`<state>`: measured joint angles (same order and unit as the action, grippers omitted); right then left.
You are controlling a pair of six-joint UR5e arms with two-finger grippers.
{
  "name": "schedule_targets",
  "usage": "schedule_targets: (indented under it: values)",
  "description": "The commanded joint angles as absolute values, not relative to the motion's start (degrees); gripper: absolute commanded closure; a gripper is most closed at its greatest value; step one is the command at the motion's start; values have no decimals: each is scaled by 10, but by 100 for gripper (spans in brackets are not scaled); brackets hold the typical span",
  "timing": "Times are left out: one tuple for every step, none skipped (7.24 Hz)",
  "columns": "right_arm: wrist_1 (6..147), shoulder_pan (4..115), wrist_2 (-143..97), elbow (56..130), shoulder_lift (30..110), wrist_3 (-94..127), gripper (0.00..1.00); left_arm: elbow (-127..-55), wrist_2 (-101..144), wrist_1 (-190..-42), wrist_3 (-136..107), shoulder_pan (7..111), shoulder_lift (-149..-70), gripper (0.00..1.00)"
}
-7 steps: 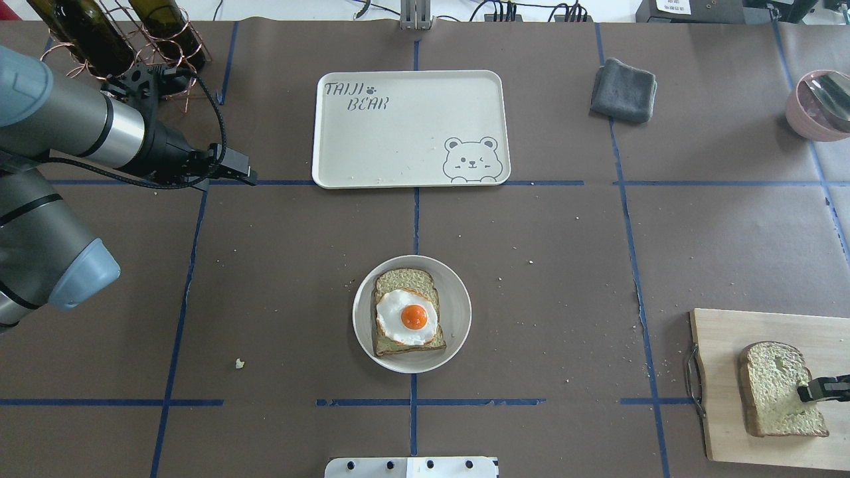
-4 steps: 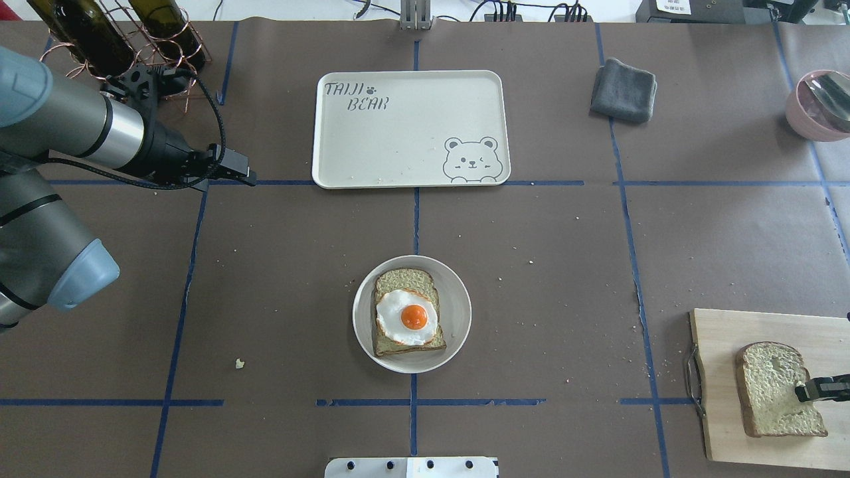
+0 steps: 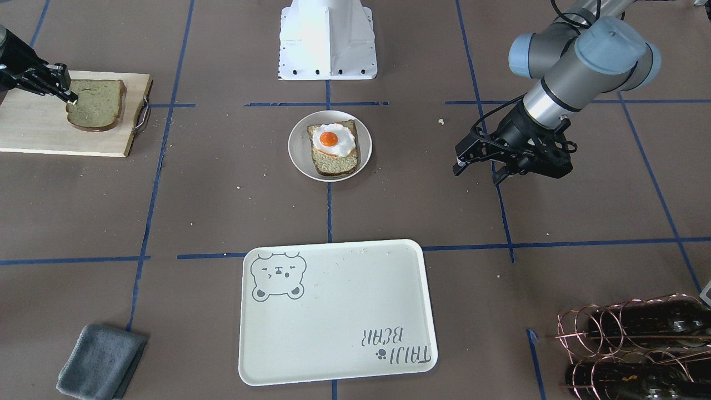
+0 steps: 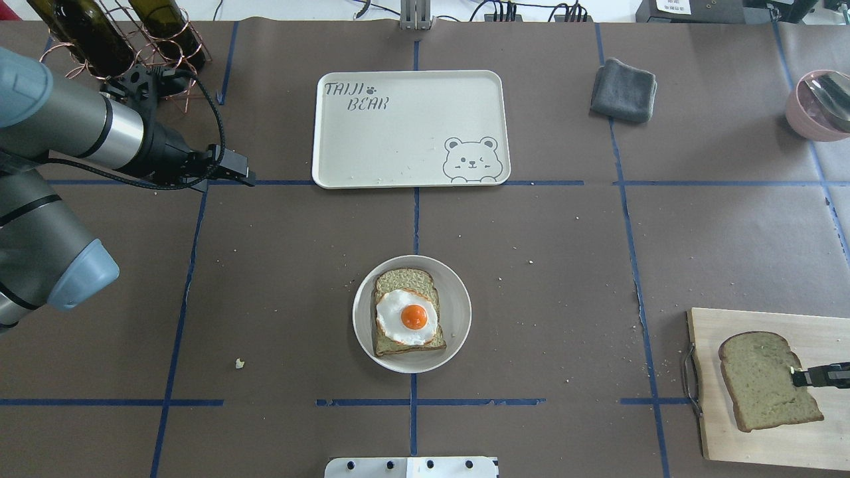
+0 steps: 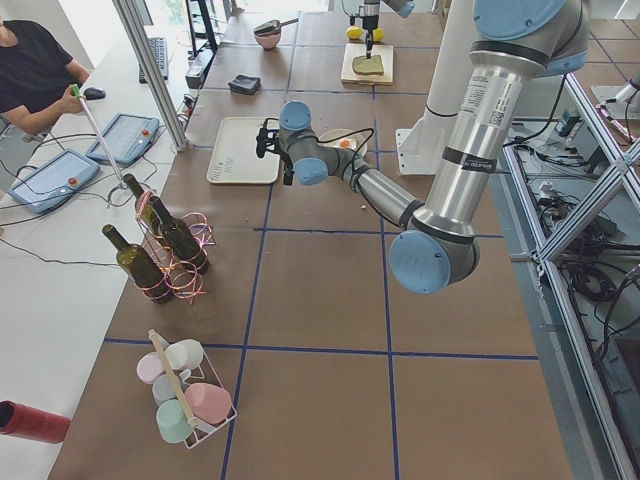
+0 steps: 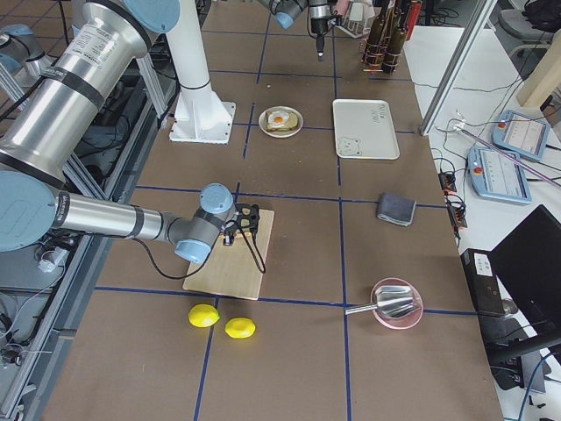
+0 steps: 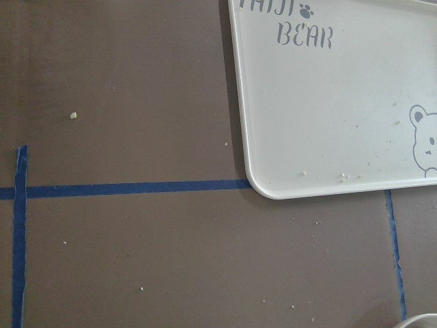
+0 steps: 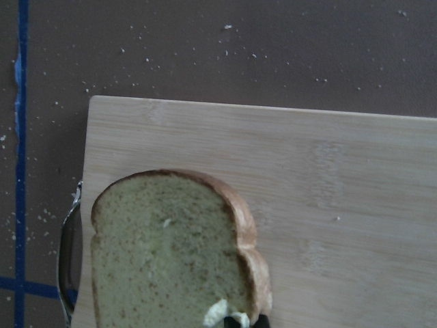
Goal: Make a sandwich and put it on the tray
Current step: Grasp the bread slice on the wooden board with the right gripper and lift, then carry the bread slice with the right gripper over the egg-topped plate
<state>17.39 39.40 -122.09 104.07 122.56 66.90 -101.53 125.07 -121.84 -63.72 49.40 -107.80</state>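
One bread slice (image 4: 406, 345) lies on a small round white plate (image 4: 458, 312) at the table's middle, with a fried egg (image 4: 407, 317) on top of it. The second bread slice (image 4: 764, 382) is pinched at its edge by my right gripper (image 4: 807, 377), which holds it slightly raised over the wooden cutting board (image 4: 764, 445). It also shows in the right wrist view (image 8: 171, 253). The cream tray (image 4: 412, 126) with the bear drawing lies bare at the far middle. My left gripper (image 3: 476, 173) hovers open and empty left of the tray.
A grey folded cloth (image 4: 623, 89) lies right of the tray. A pink bowl with a metal scoop (image 4: 817, 103) sits at the far right edge. Wine bottles in a copper rack (image 4: 113, 33) stand at the far left. Two lemons (image 6: 223, 322) lie beside the board.
My right gripper has raised the second bread slice off the board and shifted it toward the board's handle end. The left arm has barely moved.
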Motion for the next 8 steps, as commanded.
schedule_targets:
  values:
    - [142,451,-1252,1043,1190,675,100,-1015,1251,-1218,-638,494,-1079,0]
    - [142,485,-1292,1043,1156,683,100,-1013,1251,-1219,-637,494,-1079,0]
    - [145,507,-1313,1043,1109,712,100,-1012,1251,-1219,-637,493,-1080,0]
    - [158,514,-1321,1040,1045,773,100,-1007,1252,-1219,-637,493,-1082,0]
    - [208,513,-1321,1038,968,814,100,-1005,1252,-1220,-635,493,-1082,0]
    - [311,511,-1321,1040,877,821,100,-1004,1252,-1220,-635,493,-1082,0]
    - [400,479,-1314,1039,792,829,100,-1004,1252,-1220,-636,493,-1082,0]
    - [459,429,-1272,1035,731,844,100,-1005,1252,-1220,-637,493,-1082,0]
